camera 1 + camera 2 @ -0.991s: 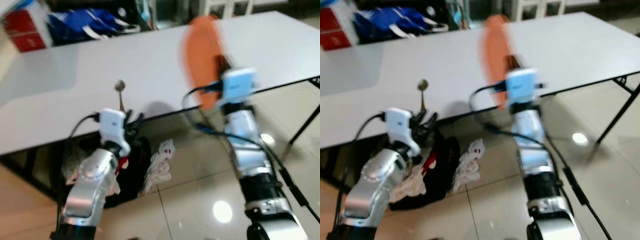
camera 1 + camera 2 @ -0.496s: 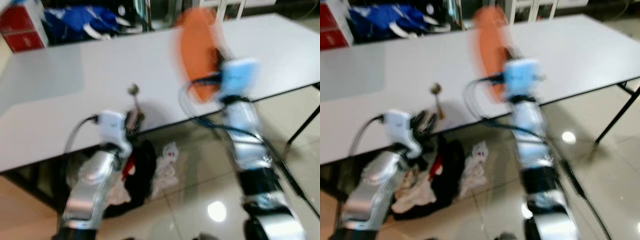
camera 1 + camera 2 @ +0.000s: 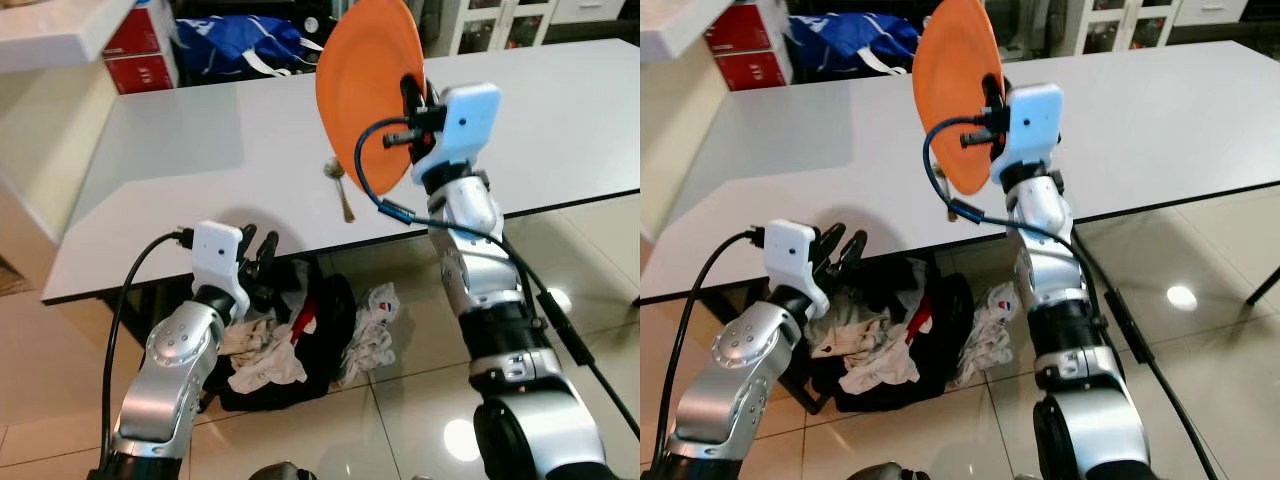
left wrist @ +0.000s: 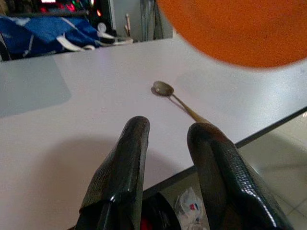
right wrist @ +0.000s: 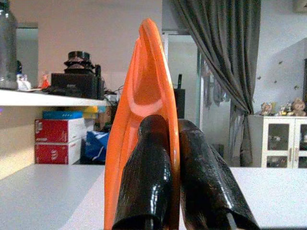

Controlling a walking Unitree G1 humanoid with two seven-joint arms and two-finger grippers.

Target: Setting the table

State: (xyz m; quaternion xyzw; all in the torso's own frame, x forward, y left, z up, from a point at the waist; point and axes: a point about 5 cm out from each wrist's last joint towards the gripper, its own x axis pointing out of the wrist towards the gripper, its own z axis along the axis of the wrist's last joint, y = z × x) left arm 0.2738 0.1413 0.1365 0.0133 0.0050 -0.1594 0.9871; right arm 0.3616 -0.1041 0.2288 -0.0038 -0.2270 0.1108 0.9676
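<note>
An orange plate stands on edge above the white table, with my right gripper shut on its rim. In the right wrist view both fingers pinch the plate. A metal spoon lies on the table just below the plate, its handle towards the front edge. My left gripper is at the table's front edge, left of the spoon and apart from it. It is open and holds nothing. From the left wrist, the spoon lies beyond the parted fingers.
A heap of clothes and a dark bag lies on the tiled floor under the table. Behind the table are a blue bag and red boxes. A pale counter stands at the left.
The camera has swung and the blur has cleared. My left gripper, earlier at the end of the spoon's handle, is now left of it and apart. The plate stays in the right gripper.
</note>
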